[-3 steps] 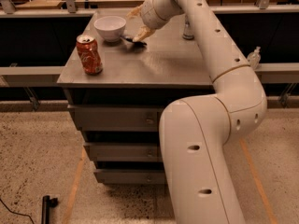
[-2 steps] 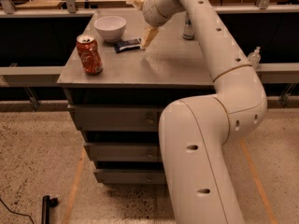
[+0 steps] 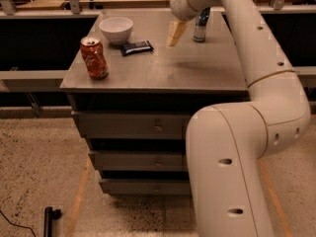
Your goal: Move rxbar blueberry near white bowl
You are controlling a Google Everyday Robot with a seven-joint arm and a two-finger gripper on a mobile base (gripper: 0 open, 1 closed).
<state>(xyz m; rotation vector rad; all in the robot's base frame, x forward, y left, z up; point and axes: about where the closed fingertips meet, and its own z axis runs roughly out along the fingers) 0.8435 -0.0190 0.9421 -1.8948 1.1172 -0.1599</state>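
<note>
Nothing legible anywhere. On the rxbar blueberry, lying on the table just right of the white bowl: pale lettering across the dark wrapper, too small to read. On the red soda can near the table's front left corner: whitish script, not decipherable. On the tall blue-and-silver can at the back: a label, unreadable. Hovering above the table, between bar and tall can: the end effector.

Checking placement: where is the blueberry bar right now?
In the camera view the bar lies flat at the back left of the table, just right of the white bowl; the gripper hangs further right.
</note>
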